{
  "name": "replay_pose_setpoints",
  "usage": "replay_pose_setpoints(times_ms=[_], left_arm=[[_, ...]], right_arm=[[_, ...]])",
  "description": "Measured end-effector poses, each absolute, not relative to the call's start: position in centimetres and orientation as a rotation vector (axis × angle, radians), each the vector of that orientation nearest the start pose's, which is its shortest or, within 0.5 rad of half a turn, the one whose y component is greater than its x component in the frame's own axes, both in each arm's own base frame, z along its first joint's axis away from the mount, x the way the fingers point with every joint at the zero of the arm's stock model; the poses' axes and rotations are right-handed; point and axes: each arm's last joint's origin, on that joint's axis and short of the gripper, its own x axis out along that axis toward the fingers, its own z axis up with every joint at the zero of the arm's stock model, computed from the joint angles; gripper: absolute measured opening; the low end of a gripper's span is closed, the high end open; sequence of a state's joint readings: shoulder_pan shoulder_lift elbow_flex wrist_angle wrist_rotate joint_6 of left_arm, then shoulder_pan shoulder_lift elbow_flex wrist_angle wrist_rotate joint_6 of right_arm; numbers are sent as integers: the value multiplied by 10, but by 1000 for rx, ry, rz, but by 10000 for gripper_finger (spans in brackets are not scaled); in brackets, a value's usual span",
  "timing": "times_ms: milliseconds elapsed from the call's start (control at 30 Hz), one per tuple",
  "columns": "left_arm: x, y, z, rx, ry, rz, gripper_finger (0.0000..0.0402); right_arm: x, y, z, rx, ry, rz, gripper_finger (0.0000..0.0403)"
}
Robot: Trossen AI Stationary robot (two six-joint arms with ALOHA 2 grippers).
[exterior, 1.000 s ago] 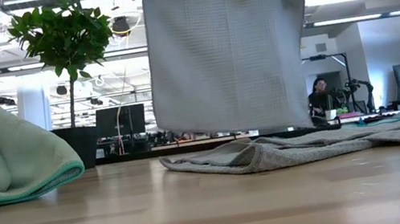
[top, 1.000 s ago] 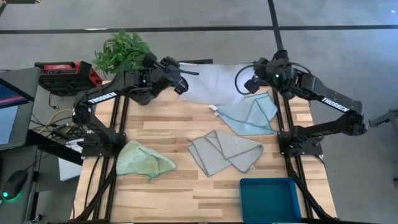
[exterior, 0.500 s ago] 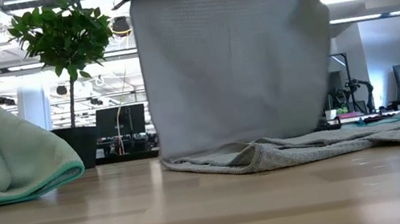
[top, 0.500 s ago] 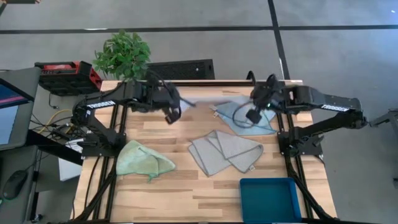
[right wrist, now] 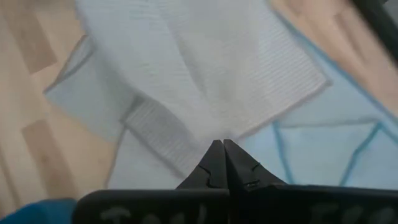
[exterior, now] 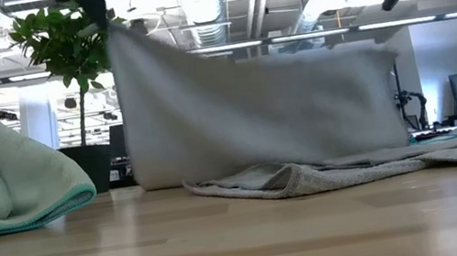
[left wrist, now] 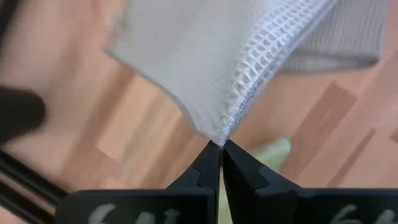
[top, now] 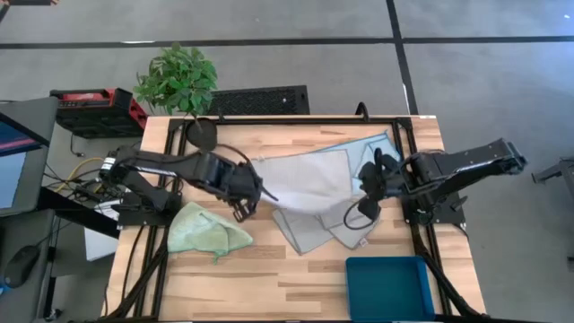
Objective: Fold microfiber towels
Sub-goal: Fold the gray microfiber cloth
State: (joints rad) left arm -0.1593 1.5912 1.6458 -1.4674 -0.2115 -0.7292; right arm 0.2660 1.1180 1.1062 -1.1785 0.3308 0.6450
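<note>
A grey microfiber towel [top: 309, 184] hangs spread between my two grippers over the table's middle. My left gripper [top: 263, 191] is shut on one upper corner and my right gripper [top: 363, 182] on the other. In the low view this towel [exterior: 253, 110] reaches down behind a second grey towel [exterior: 310, 173], which lies crumpled on the wood [top: 325, 226]. A light blue towel [top: 381, 148] lies flat at the far right, partly covered by the held one. A light green towel [top: 208, 231] lies bunched at the near left. My left gripper pinches one corner of the grey towel [left wrist: 224, 132] between its two shut fingertips, slanting steeply down from above. The cloth spreads away below the fingers toward the right gripper. One layer or several, I cannot tell. My right gripper pinches the opposite corner [right wrist: 219, 134] between its shut fingertips, slanting down from above. The towel falls away from the fingers, its far part lying over the light blue towel [right wrist: 323, 137] and the wood.
A teal bin [top: 390, 285] stands at the near right edge. A potted plant [top: 177, 79] sits at the far left corner, with a red device [top: 94, 108] beside the table. Bare wood shows along the near edge between the green towel and the bin.
Both grippers have come from beyond the far edge toward the near edge and down, tipping to point steeply downward. The grey towel, held up and clear before, has been drawn in over the table and now hangs lower, its lower part trailing over the blue towel.
</note>
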Motion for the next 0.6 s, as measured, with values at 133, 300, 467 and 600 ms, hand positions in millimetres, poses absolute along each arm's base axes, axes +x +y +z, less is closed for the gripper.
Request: replay_pose_setpoints(times_ms=[133,300,467,600], left_arm=[[279,-47,319,-417,1351,536,0],[279,-50,299,-467,1384,572,0],[279,-50,296,-484,1379,586,0],[281,-51,296,-488,1361,573,0]], right_arm=[[180,49,295,255,1079,-391,0],[179,52,277,252,1119,-378,0],[181,53,277,231,1113,-340,4],[183,55,278,198,1101,-280,29]])
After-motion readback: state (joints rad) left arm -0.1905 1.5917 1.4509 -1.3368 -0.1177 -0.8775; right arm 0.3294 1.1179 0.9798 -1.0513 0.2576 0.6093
